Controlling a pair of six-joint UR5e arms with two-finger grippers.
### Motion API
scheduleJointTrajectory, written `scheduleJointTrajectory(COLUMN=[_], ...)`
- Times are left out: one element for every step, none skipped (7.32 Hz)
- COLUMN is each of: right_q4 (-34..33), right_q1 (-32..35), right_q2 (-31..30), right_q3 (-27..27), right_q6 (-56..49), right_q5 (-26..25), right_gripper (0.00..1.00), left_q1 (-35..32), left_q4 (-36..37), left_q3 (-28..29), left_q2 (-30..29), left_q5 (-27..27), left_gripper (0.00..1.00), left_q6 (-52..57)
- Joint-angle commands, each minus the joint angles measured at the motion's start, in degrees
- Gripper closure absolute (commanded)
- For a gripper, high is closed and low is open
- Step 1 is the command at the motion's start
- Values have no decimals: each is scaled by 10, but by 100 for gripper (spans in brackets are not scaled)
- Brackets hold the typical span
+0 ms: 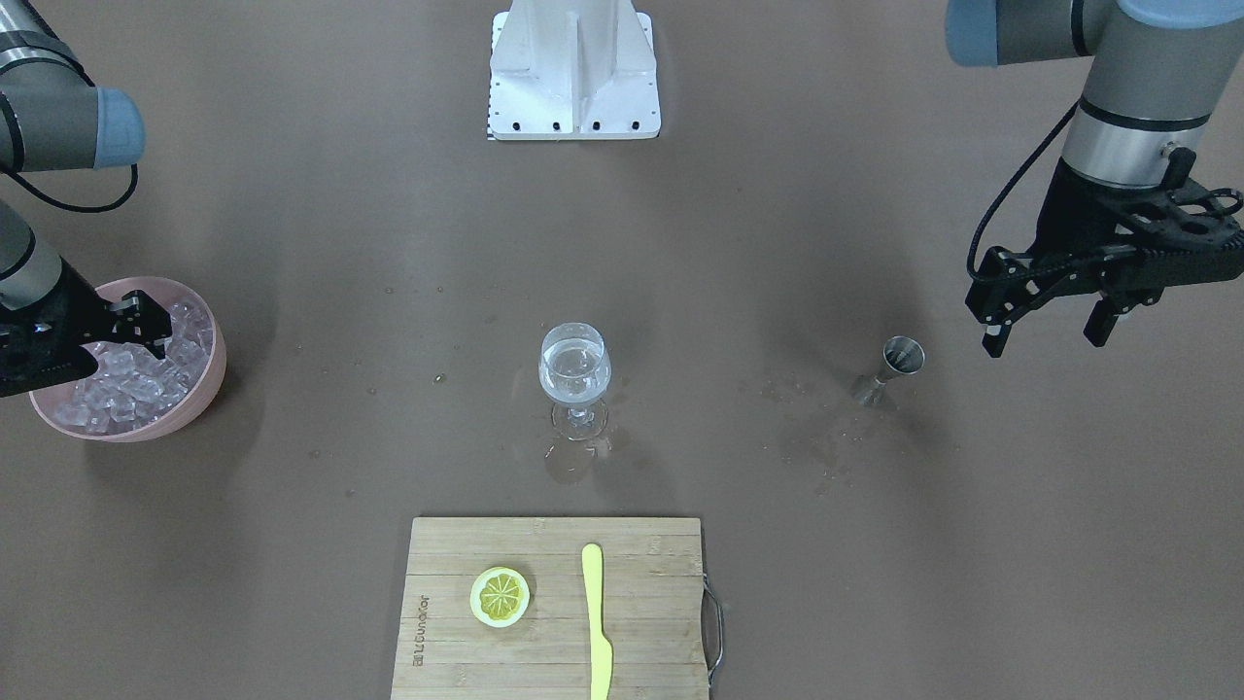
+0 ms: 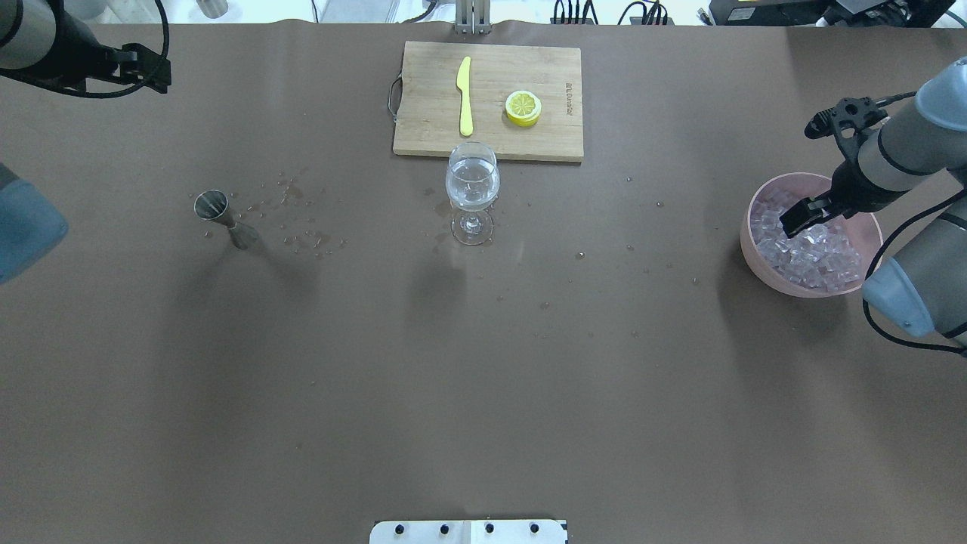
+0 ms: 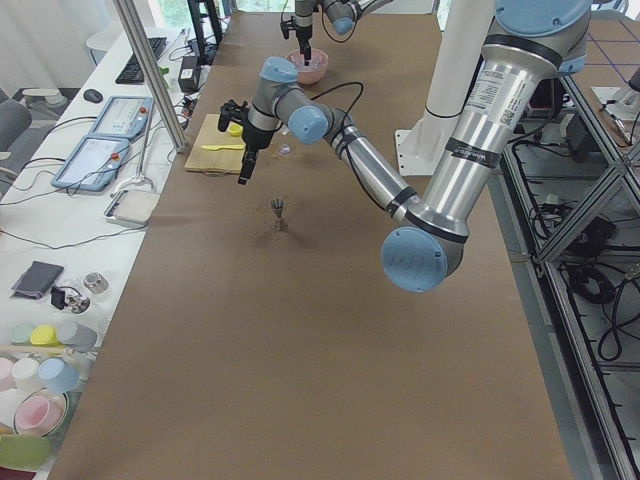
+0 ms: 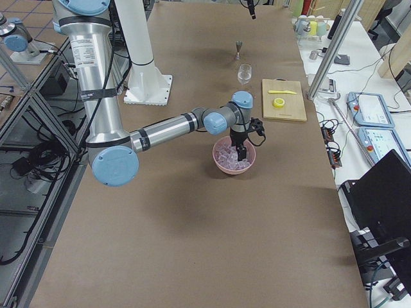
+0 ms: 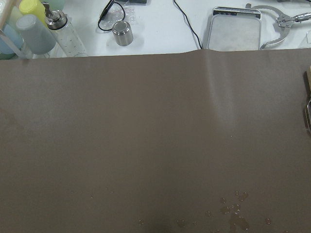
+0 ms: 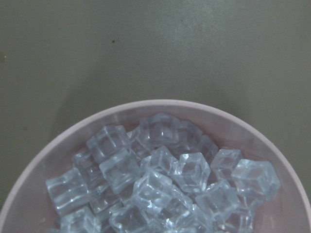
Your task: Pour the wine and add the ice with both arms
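Observation:
A stemmed wine glass (image 1: 575,374) stands mid-table and holds a little clear wine; it also shows in the overhead view (image 2: 472,185). A small steel jigger (image 1: 899,362) stands upright on the table among wet spots. My left gripper (image 1: 1048,329) hangs open and empty, above and to the outer side of the jigger. A pink bowl (image 1: 212,384) holds a heap of clear ice cubes (image 1: 126,384). My right gripper (image 2: 802,217) points down into the bowl just over the ice (image 6: 160,184) and looks open. Its fingers do not show in the right wrist view.
A wooden cutting board (image 1: 646,642) lies at the operators' edge with a lemon slice (image 1: 501,595) and a yellow knife (image 1: 595,622) on it. Water drops (image 2: 302,234) dot the table near the jigger. The white mounting base (image 1: 573,78) stands at the robot's side.

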Motion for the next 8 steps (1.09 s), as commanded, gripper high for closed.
scheduleJointTrajectory(right_q4=[-2,-2,-2,-2,-2,-2,-20,-95], right_q1=[-2,-1,-2,-2,-5,-5,1,20], right_q2=[-4,-6,-5,-5,-6,-6,0,28], right_q3=[2,3,3,4,4,5,30,73], right_q6=[0,0,0,0,0,0,0,-1], right_q5=[0,0,0,-3,-17,-20,-12,-2], right_gripper=[21,40,66,88,100,100,100,100], left_q1=[0,0,0,0,0,0,-1,-2], left_q4=[-1,-2,1,2,3,3,3,3], left_q3=[2,3,3,4,4,4,3,3], left_q2=[0,0,0,-2,-4,-5,-5,-5], left_q5=[0,0,0,0,-1,-8,-16,-16], left_gripper=[2,2,2,2,2,2,2,2], left_q6=[0,0,0,0,-1,-1,-1,-1])
